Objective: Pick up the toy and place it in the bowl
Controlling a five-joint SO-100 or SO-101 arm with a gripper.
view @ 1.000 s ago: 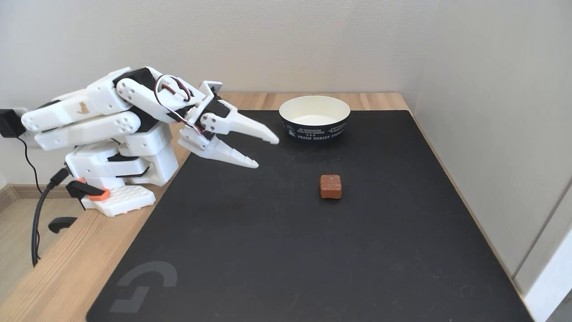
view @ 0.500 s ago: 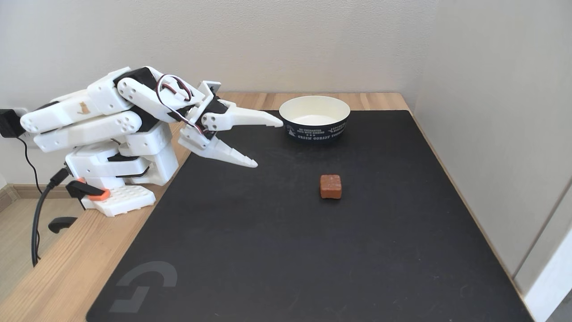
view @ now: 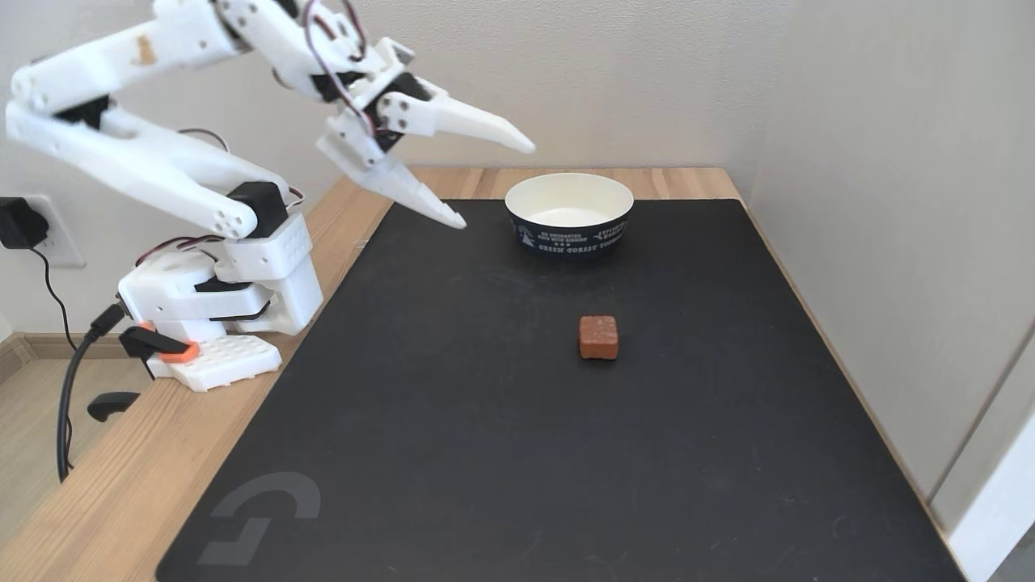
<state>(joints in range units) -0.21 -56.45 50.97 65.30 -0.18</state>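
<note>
fixed view shows the gripper (view: 495, 184) spread wide with nothing between its two white fingers (view: 485, 129), raised in the air above the back-left part of the black mat (view: 485, 453). the toy (view: 598, 337) lies untouched mid-mat, well apart from the fingertips. the paper bowl (view: 569, 214) stands empty behind it. no step looks done: reaching, grasping and dropping all remain.

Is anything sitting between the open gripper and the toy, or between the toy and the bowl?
Nothing visible. The gripper hangs open above the mat; only bare mat lies between it and the toy, and between the toy and the bowl.
</note>
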